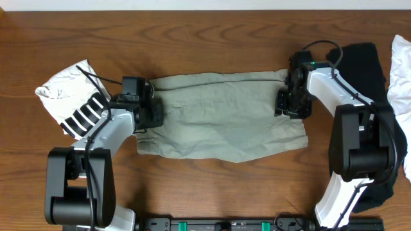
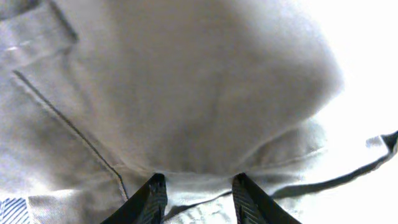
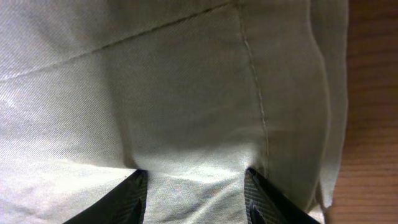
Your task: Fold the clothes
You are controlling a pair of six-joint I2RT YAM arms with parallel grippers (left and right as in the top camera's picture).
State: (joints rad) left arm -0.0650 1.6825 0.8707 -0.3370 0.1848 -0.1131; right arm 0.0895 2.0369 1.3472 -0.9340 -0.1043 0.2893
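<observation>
The pale grey-green trousers (image 1: 225,115) lie folded into a wide band across the middle of the table, wrinkled. My left gripper (image 1: 153,113) rests on their left end, and in the left wrist view its fingers (image 2: 155,193) press into the cloth (image 2: 186,93) with a fold bunched between them (image 2: 198,183). At the right end sits my right gripper (image 1: 290,106). There its fingers (image 3: 134,190) stand apart on the trousers (image 3: 186,93), and the gripper (image 3: 196,180) is part open beside a seam.
A white top with black stripes (image 1: 74,102) lies crumpled at the left, under the left arm. A black garment (image 1: 367,64) and a white cloth (image 1: 401,67) lie at the right edge. Bare wooden table (image 1: 205,32) shows behind and in front of the trousers.
</observation>
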